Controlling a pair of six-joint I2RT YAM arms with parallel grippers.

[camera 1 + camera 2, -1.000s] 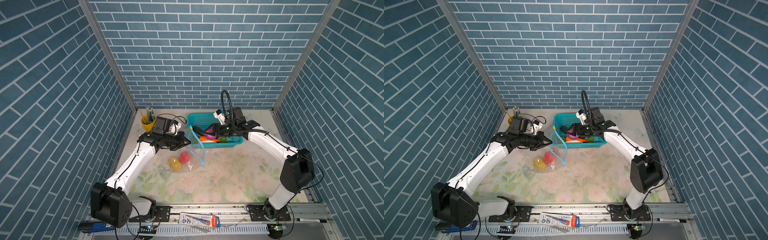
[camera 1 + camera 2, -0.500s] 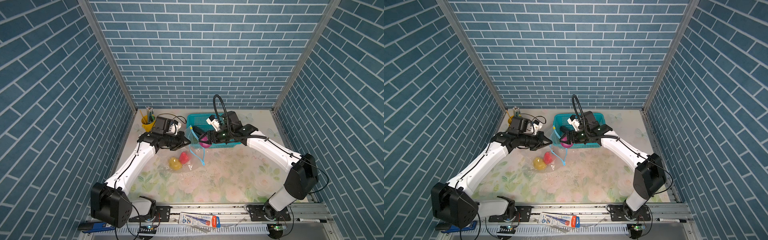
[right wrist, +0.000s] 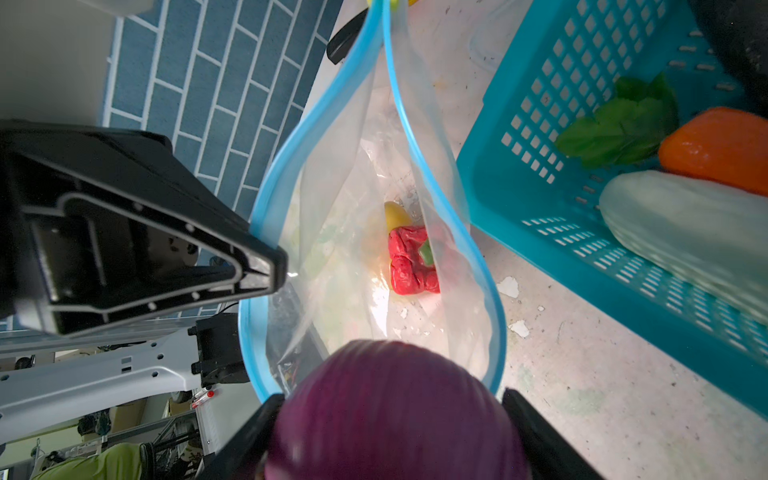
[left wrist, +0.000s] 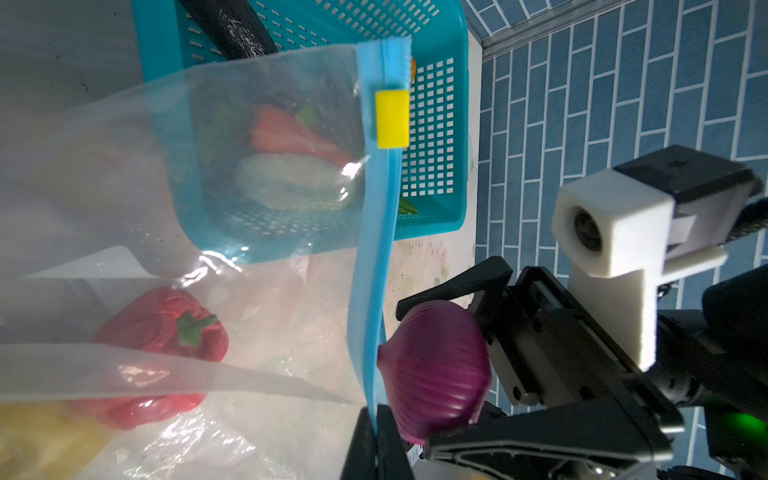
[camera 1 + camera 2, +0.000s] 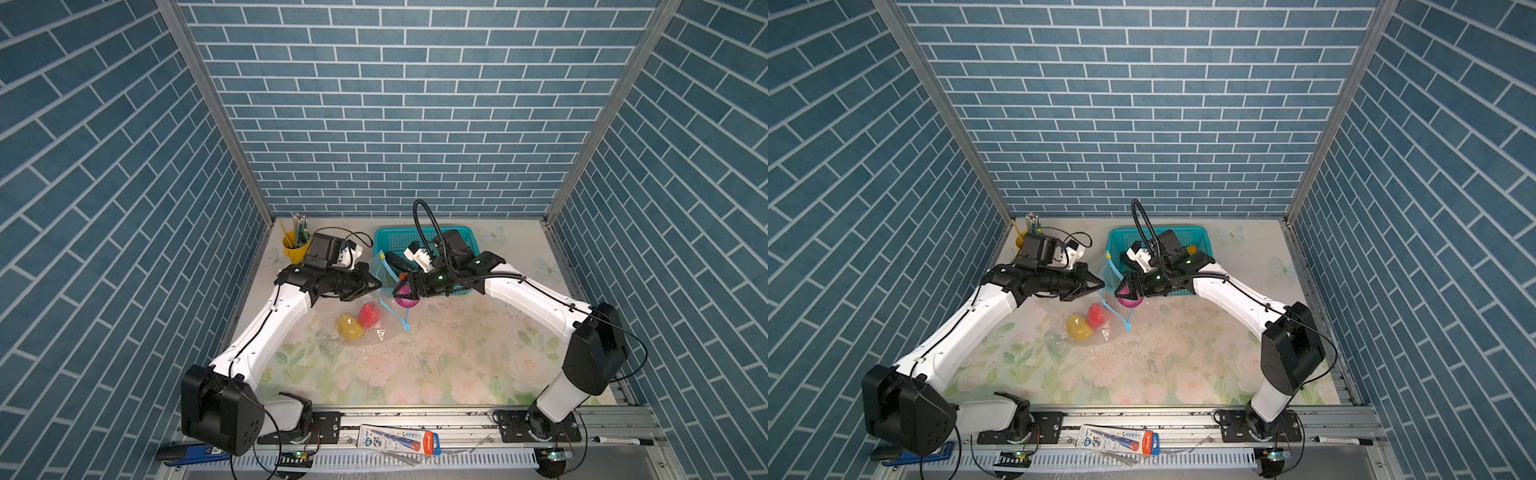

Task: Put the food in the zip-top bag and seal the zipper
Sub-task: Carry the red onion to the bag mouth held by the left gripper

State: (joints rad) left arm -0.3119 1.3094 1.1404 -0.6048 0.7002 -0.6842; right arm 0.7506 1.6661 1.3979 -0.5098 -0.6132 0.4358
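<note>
Blue brick-pattern walls (image 5: 374,104) closed in a floral worktop (image 5: 415,365), with a teal basket (image 5: 388,241) standing toward the back. The zip-top bag (image 3: 353,257) lay on the worktop beside the basket with its mouth lifted, and the red pepper (image 5: 368,314) and yellow potato (image 5: 350,327) already lay deep inside it. The left claw (image 5: 377,286) was closed on one lip of the zipper (image 4: 374,249), pinching the light-blue strip and holding the mouth up as an open loop. The yellow slider tab (image 4: 392,119) sat at the strip's far end, near the basket.

The right claw (image 5: 405,291) gripped the purple onion (image 4: 434,365), its jaws spread wide around it. The onion hung right at the mouth, touching or just beside the blue strip on the right arm's side. Whether it had crossed the rim could not be told. In the right wrist view the loop opened straight ahead of the onion, and the bag's long axis ran from there to the pepper. So the coming move looked like a short push along that axis before letting go. The right arm was plainly the nearer one for it. A carrot (image 3: 715,145) and white radish (image 3: 681,224) remained in the basket.
</note>
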